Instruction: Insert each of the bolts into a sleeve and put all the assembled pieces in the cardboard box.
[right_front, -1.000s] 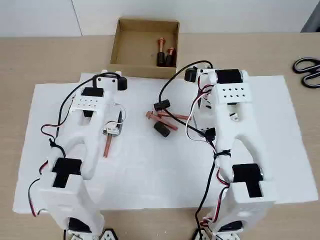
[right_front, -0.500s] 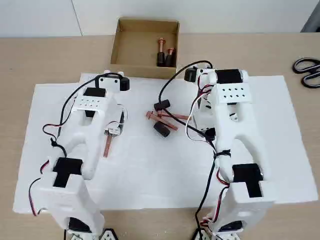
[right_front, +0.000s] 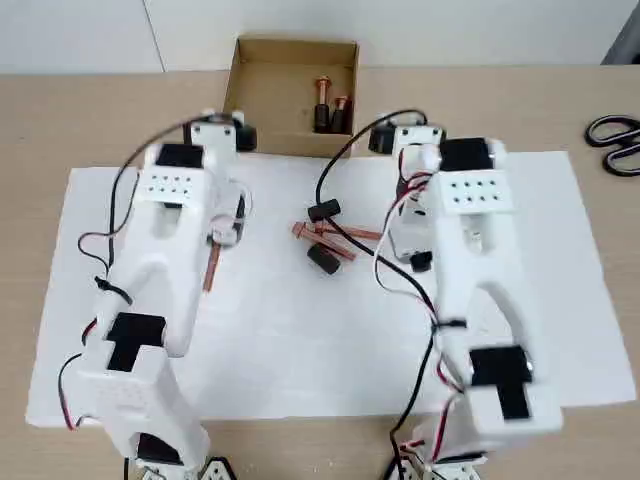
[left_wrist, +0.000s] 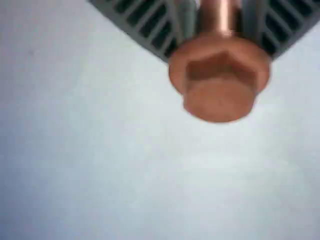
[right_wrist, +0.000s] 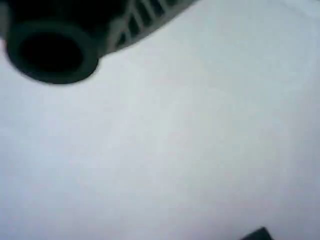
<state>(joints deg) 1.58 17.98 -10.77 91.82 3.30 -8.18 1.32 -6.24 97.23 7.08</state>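
The white sheet (right_front: 300, 340) covers the table (right_front: 60, 110), probably to stop small parts rolling away. One cardboard box (right_front: 232, 100) sits at the far edge, centre, open upward to take finished work; two assembled pieces (right_front: 322, 102) lie at its right side. The left gripper (right_front: 224, 236) pinches one bolt (right_front: 211, 268) by its shank, head free. The right gripper (right_front: 418, 256) clamps one sleeve (right_wrist: 50, 50) with the bore exposed, seemingly so the two can be mated. Between the arms lie what look like two crossed loose bolts (right_front: 325, 240) and two loose sleeves (right_front: 323, 211).
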